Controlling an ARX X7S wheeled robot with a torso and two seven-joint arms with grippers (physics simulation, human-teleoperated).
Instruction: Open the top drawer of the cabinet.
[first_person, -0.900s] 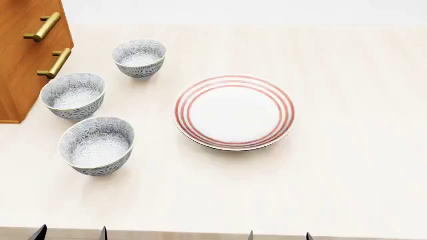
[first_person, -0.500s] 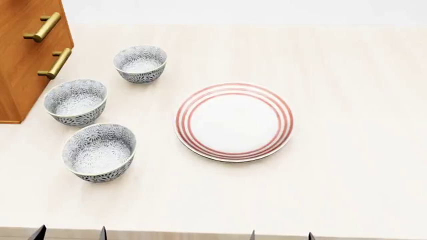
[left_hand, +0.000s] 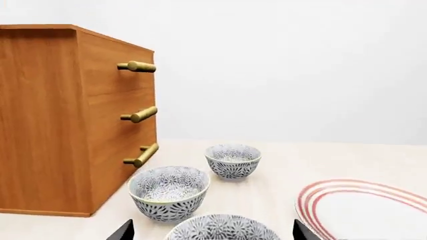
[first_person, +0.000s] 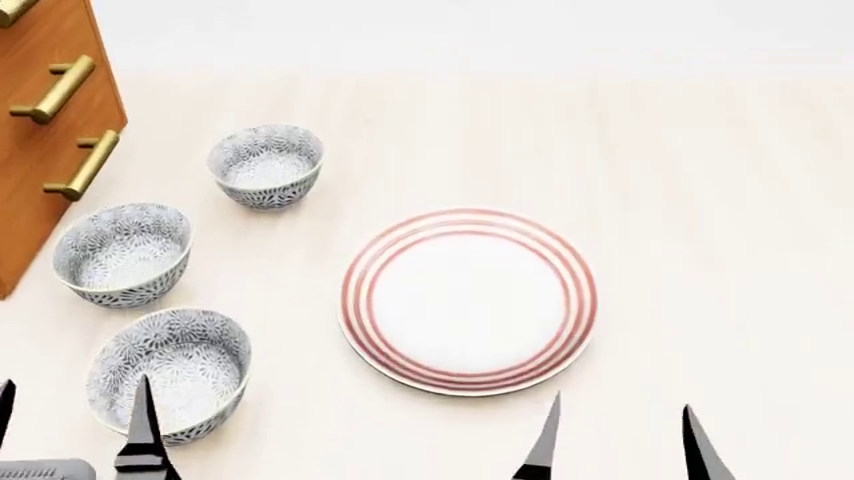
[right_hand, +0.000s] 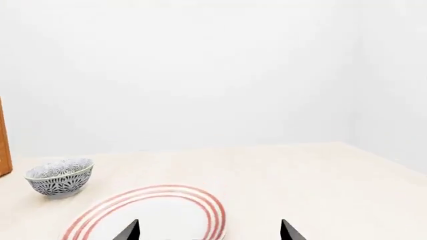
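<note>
My left gripper (first_person: 70, 425) hangs at the near left of the pale wooden table (first_person: 721, 200), its dark fingers spread apart and holding nothing, above the nearest blue-patterned ceramic bowl (first_person: 170, 372). My right gripper (first_person: 621, 440) is likewise spread wide and empty, just near of the white plate with red rings (first_person: 469, 301).

The boxy orange-brown wooden cabinet (left_hand: 67, 120) stands at the far left of the table, well apart from both grippers. Its uppermost drawer with the brass bar handle (left_hand: 115, 67) sits flush and closed. A second patterned bowl (first_person: 122, 253) rests beside the cabinet's near corner, and a third patterned bowl (first_person: 266, 165) lies farther off.
</note>
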